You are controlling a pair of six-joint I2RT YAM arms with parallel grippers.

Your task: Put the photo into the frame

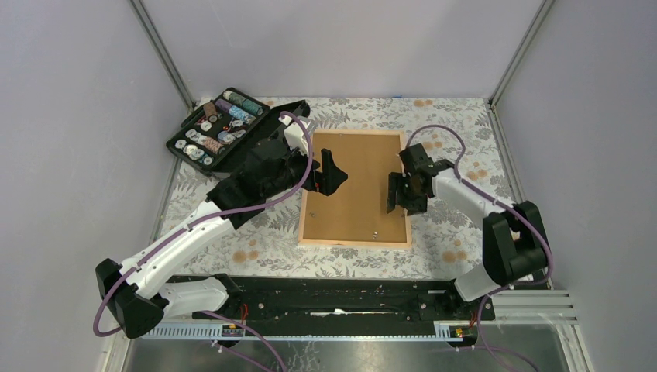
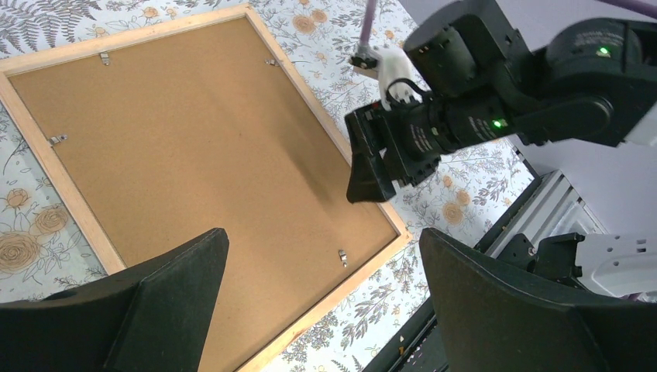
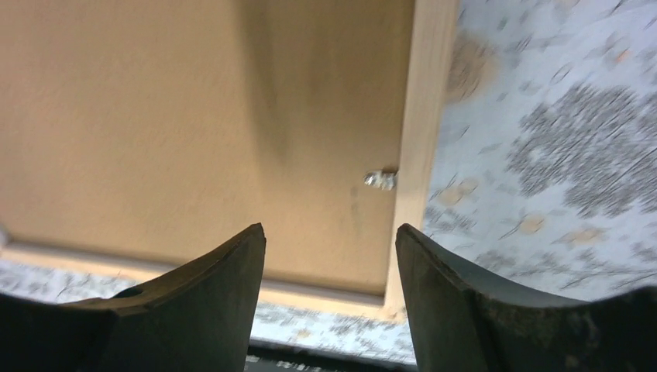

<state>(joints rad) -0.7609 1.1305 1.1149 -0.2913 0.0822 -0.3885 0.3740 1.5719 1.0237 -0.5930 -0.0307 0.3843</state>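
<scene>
Tablecloth [image 1: 256, 232] in grey floral print, spread over the work surface. Mid-table, flat, back side up: frame [image 1: 355, 243], large rectangle of thin pale wood, filled edge to edge by plain brown backing board [image 1: 356, 147]. At back left, near its far corner, black case [image 1: 275, 116], lid open. Over the board's left side, left gripper [image 1: 337, 177], spread wide, empty. Over the right rail, right gripper [image 1: 397, 203], fingers parted, holding nothing. Along the inner edges, small metal clips [image 2: 342, 255].
</scene>
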